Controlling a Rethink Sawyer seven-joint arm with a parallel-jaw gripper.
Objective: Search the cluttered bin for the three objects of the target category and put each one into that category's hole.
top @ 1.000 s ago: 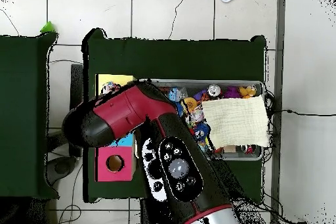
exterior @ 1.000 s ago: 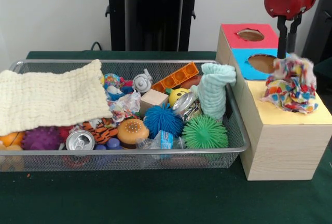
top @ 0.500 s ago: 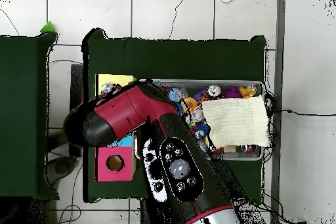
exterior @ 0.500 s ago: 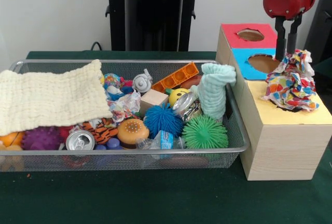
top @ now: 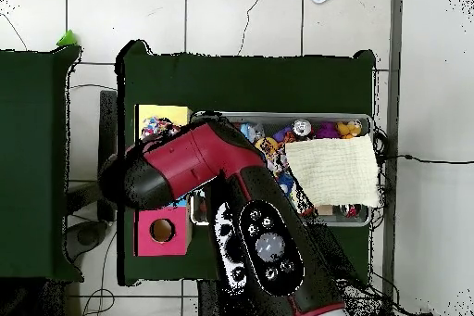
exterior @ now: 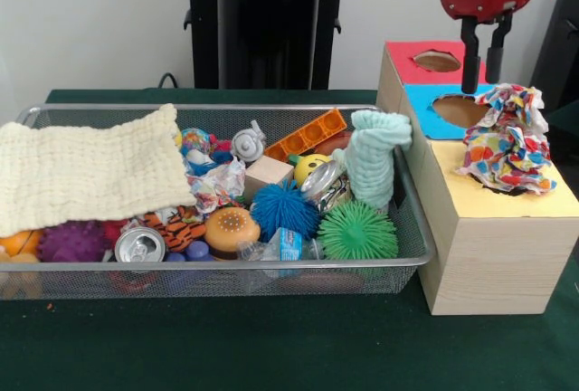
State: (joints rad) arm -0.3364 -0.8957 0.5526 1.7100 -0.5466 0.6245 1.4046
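Observation:
A printed white cloth (exterior: 507,142) with red, blue, yellow and green patches sits bunched on the yellow surround (exterior: 543,201) of the pale wooden box (exterior: 488,246), covering the hole. It also shows in the overhead view (top: 157,128). My gripper (exterior: 482,86) hangs open and empty above the blue-surround hole (exterior: 457,109), up and left of the cloth and not touching it. Another printed cloth (exterior: 215,185) lies crumpled in the middle of the wire mesh bin (exterior: 412,219). In the overhead view my arm hides the gripper.
A cream waffle cloth (exterior: 86,169) drapes over the bin's left end. A mint-green cloth (exterior: 373,156) stands at its right end. Spiky balls (exterior: 357,231), a can (exterior: 139,244), a wooden block (exterior: 268,174) and toys fill the bin. The red-surround hole (exterior: 437,61) is at the box's far end.
My gripper has risen and shifted left in the front view, away from the printed cloth. The cloth stays bunched on the yellow surround.

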